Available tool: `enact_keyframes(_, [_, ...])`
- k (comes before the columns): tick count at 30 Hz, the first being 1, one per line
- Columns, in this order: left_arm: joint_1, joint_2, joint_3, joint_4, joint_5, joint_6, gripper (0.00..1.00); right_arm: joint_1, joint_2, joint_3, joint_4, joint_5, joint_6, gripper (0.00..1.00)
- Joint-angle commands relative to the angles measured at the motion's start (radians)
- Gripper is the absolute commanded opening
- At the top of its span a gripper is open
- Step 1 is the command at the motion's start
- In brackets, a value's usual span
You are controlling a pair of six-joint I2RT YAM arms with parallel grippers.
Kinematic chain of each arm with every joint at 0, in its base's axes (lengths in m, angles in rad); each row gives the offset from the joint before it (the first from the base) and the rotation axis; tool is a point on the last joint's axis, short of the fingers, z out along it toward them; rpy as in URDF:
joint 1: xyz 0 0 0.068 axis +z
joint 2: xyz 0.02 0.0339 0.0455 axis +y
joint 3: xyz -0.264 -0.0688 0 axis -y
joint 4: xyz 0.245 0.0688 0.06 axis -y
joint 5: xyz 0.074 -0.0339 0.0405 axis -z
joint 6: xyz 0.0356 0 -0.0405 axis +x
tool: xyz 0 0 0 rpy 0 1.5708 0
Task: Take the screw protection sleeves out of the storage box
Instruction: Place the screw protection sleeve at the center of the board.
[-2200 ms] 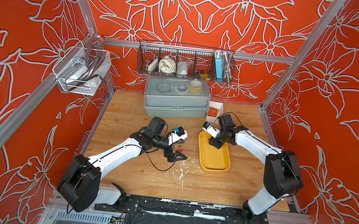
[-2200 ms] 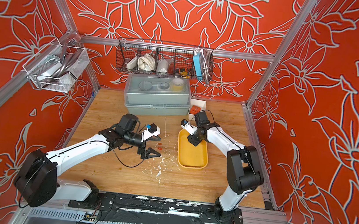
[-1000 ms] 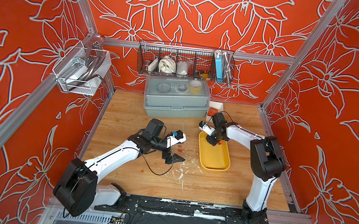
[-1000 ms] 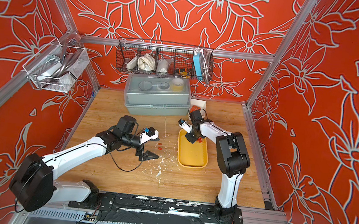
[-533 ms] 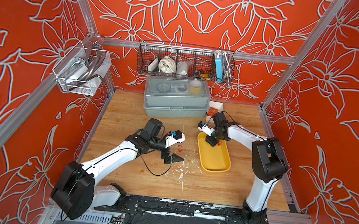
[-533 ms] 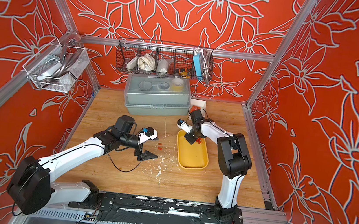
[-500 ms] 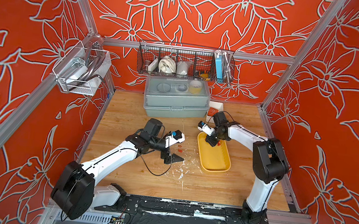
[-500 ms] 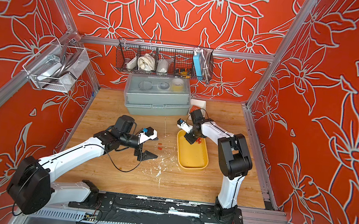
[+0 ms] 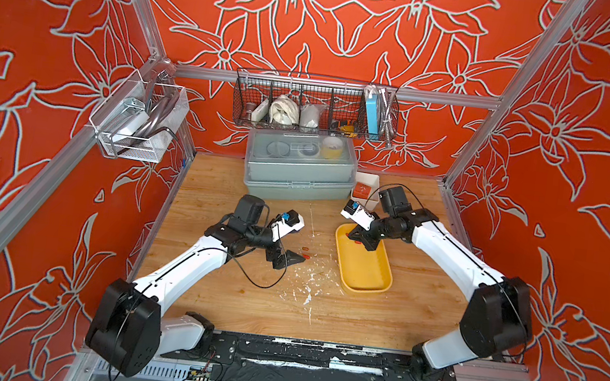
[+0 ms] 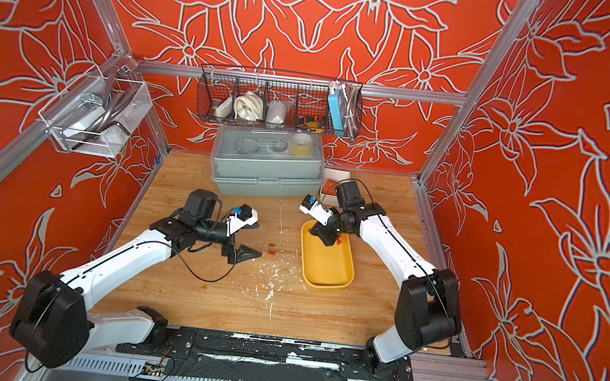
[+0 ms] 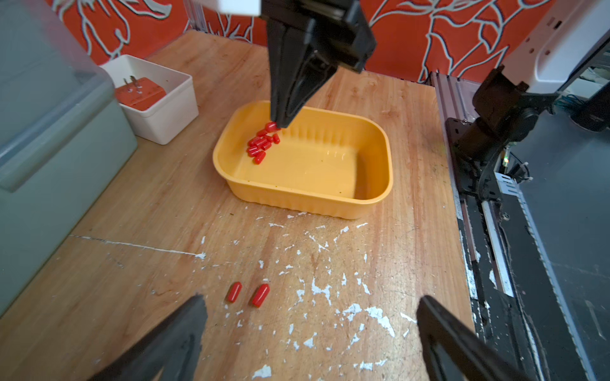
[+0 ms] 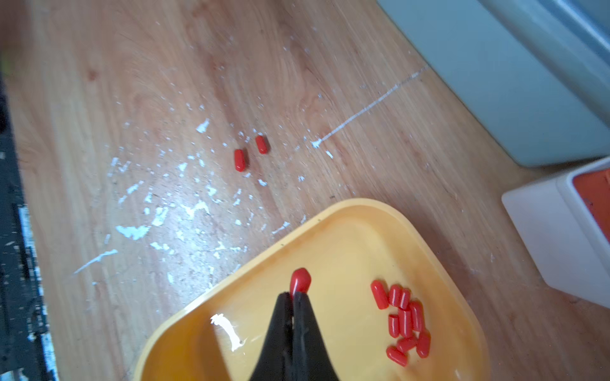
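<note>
The storage box (image 9: 363,282) is a yellow tray on the wooden table, right of centre. Several red screw protection sleeves (image 12: 404,320) lie piled at its far end, also seen as a pile of sleeves (image 11: 259,145) in the left wrist view. My right gripper (image 12: 293,297) is above the tray beside that pile, shut on one sleeve (image 12: 299,280) that sticks out past its tips. Two sleeves (image 11: 235,292) (image 11: 261,294) lie on the table left of the tray. My left gripper (image 11: 312,301) hovers high just before them, open and holding nothing.
A big grey lidded box (image 9: 297,171) stands at the back. Beside it is a small white bin (image 9: 366,185) holding an orange block. White paint flecks (image 9: 304,285) mark the wood left of the tray. A wire basket (image 9: 315,106) hangs on the back wall.
My right gripper has closed on a sleeve at the tray's far end, and the right elbow has swung out toward the front. The left gripper has barely moved.
</note>
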State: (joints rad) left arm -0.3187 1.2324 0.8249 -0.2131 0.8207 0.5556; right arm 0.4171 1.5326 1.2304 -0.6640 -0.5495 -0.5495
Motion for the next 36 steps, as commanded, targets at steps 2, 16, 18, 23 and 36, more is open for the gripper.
enact_keyframes(2, [0.045,-0.038,0.042,-0.072,0.006,0.056,0.98,0.09,-0.021,-0.013,-0.033,-0.084,0.043,0.0])
enact_keyframes(16, [0.197,-0.123,0.055,-0.094,0.023,0.01,0.98,0.279,0.328,0.155,0.053,0.138,0.094,0.0])
enact_keyframes(18, [0.198,-0.122,0.055,-0.092,0.026,0.01,0.98,0.281,0.374,0.181,0.053,0.181,0.096,0.0])
enact_keyframes(23, [0.198,-0.103,0.047,-0.082,0.056,0.02,0.98,0.285,0.458,0.223,0.044,0.241,0.095,0.0])
enact_keyframes(36, [0.196,-0.102,0.03,-0.068,0.087,0.013,0.98,0.29,0.502,0.252,0.038,0.267,0.095,0.14])
